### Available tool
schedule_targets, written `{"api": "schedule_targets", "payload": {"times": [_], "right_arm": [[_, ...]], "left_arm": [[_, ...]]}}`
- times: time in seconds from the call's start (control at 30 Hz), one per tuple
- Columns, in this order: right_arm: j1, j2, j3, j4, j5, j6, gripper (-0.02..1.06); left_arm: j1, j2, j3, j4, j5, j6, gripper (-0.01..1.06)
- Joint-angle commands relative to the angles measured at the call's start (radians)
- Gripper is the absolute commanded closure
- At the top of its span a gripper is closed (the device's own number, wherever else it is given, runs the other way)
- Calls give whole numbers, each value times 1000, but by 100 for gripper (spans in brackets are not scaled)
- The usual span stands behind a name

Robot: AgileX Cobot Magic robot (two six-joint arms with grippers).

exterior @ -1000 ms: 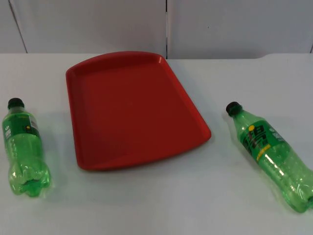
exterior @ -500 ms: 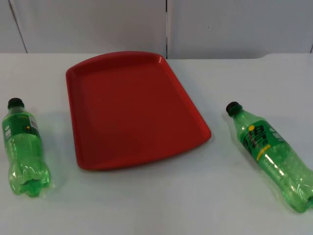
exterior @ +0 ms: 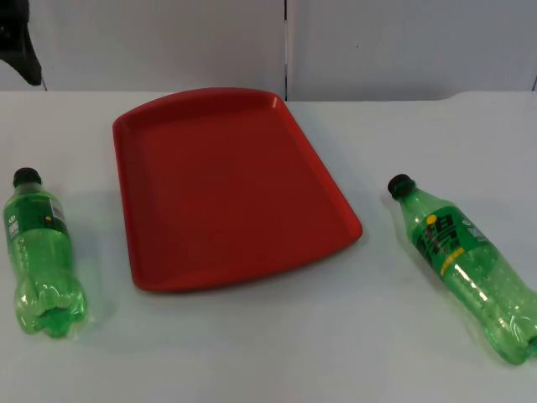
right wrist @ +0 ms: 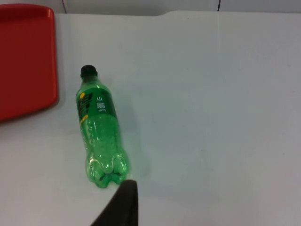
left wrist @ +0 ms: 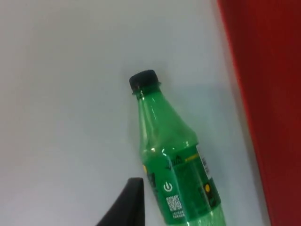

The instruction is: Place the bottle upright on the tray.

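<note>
Newly arrived at the far left corner, the left arm (exterior: 18, 42) hangs above the left bottle (exterior: 40, 254), its gripper empty but whether open or closed impossible to judge, while both green bottles, including the right bottle (exterior: 463, 266), lie flat beside the red tray (exterior: 226, 185).

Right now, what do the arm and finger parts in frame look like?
All black and matte, no markings. The left arm is a dark rounded block at the partition wall. The left fingertip and right fingertip are smooth wedges tapering to a blunt tip.
</note>
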Motion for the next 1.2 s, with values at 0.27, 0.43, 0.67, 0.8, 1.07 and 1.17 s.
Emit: {"api": "schedule_targets", "payload": {"times": [0.27, 0.43, 0.67, 0.8, 1.07, 1.17], "right_arm": [[-11, -3, -1, 3, -7, -8, -1], [-11, -3, -1, 3, -7, -8, -1], [-11, -3, -1, 3, -7, -8, -1], [-11, -3, -1, 3, -7, -8, -1], [-11, -3, -1, 3, -7, -8, -1], [-11, -3, -1, 3, -7, -8, -1]], "left_arm": [[72, 196, -81, -10, 110, -104, 0], [67, 244, -81, -24, 96, -104, 0], [60, 293, -81, -38, 69, -101, 0], [47, 319, -77, -31, 60, -101, 0], [-1, 331, -10, -9, -34, -160, 0], [1, 332, -1, 25, -40, -184, 0]]}}
